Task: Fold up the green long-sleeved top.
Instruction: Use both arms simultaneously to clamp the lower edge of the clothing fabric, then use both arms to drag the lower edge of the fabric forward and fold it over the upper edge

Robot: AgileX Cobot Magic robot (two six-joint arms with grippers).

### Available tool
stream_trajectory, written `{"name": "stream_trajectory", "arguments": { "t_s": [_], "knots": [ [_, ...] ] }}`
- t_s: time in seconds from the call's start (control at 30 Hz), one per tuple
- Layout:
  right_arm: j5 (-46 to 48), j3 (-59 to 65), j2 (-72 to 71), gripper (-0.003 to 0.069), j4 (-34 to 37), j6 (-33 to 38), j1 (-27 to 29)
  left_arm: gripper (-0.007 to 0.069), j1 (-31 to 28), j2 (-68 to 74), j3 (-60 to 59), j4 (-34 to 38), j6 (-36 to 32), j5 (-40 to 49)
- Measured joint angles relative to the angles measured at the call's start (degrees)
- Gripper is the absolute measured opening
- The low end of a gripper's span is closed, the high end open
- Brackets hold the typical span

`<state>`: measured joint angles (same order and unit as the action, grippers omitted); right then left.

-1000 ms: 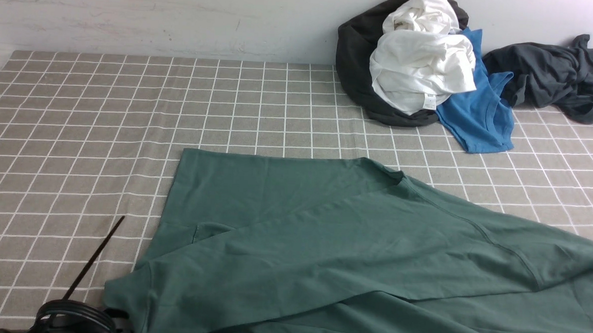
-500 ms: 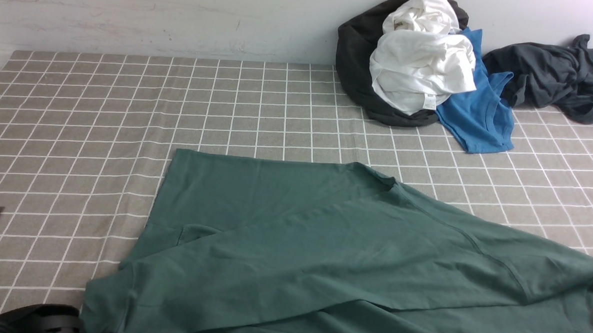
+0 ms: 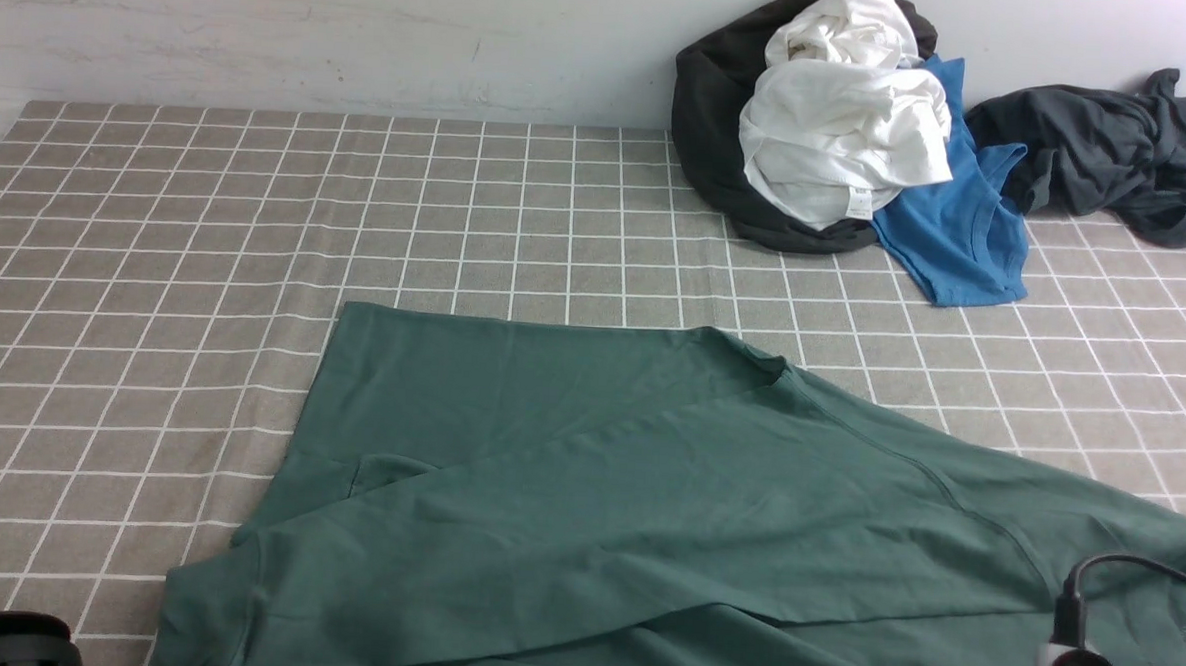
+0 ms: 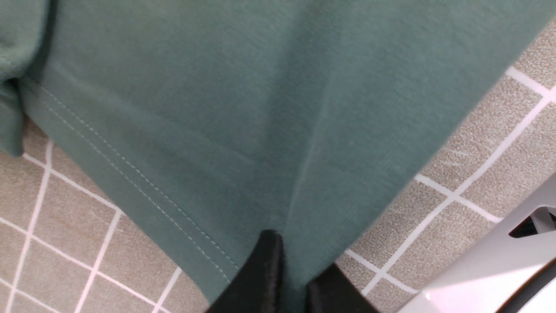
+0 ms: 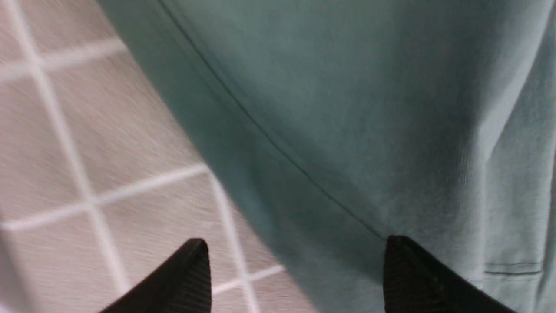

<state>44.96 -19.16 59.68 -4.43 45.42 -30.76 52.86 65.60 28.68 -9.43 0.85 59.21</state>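
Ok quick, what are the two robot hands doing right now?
Left gripper: shut, pinching the dark teal-green soft knit long-sleeved top.
Right gripper: open, holding nothing.

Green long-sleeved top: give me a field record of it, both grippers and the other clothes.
garment: green long-sleeved top, spread on the checked tablecloth, layers overlapping
left gripper: shut, pinching the top near its stitched hem
right gripper: open, jaws astride the top's edge, holding nothing
other clothes: white garment, blue t-shirt, dark grey garment, far right by the wall, apart from the top
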Motion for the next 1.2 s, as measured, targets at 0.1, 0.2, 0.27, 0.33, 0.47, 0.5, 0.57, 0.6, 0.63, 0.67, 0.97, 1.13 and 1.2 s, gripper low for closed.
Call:
{"name": "stream_trajectory", "arguments": {
  "t_s": [0.1,0.2,0.27,0.33,0.47,0.5,0.57,0.6,0.63,0.67,0.97,1.13,1.2],
  "knots": [
    [-4.4,1.5,2.9,0.0494,-5.4,0.1,0.0,0.0004,0.0,0.0,-0.1,0.0,-0.1,-0.3],
    [-7.6,1.7,5.7,0.049,-8.7,-0.1,0.0,0.0004,0.0,0.0,-0.1,0.0,-0.1,-0.4],
    [-8.4,1.7,7.7,0.0465,-9.5,-0.1,0.0,0.0004,0.0,0.0,-0.1,0.0,-0.1,-0.4],
    [-8.3,1.6,7.9,0.043,-9.5,-0.1,0.0,0.0004,0.0,0.0,-0.1,0.0,-0.1,-0.4],
    [-8.4,1.7,7.7,0.0311,-9.5,-0.1,0.0,0.0004,0.0,0.0,-0.1,0.0,-0.1,-0.4],
    [-8.2,1.7,7.2,0.0223,-9.5,-0.1,0.0,0.0004,0.0,0.0,-0.1,0.0,0.3,-0.4],
    [-7.4,1.7,6.2,0.0129,-9.5,-0.1,0.0,0.0004,0.0,0.0,-0.1,0.0,0.7,-0.4],
    [-7.0,1.7,5.8,0.0087,-9.5,-0.1,0.0,0.0004,0.0,0.0,-0.1,0.0,1.0,-0.4],
    [-5.9,1.7,4.6,0.0041,-9.5,-0.1,0.0,0.0004,0.0,0.0,-0.1,-0.1,1.7,-0.4],
    [-5.6,1.6,4.4,0.0036,-9.5,-0.1,0.0,0.0004,0.0,0.0,-0.1,-0.2,1.8,-0.4],
    [5.9,-13.8,-1.3,0.0004,-10.7,-3.4,0.2,0.0007,-6.2,0.0,9.8,-8.4,2.6,3.7],
    [6.5,-25.0,2.6,0.0004,-9.8,-5.3,4.5,0.0013,-19.9,2.5,20.8,-10.1,-5.5,0.6],
    [6.0,-28.8,6.1,0.0004,-8.4,-5.4,7.8,0.0013,-25.4,5.6,25.4,-8.5,-10.6,-1.3]
  ]
}}
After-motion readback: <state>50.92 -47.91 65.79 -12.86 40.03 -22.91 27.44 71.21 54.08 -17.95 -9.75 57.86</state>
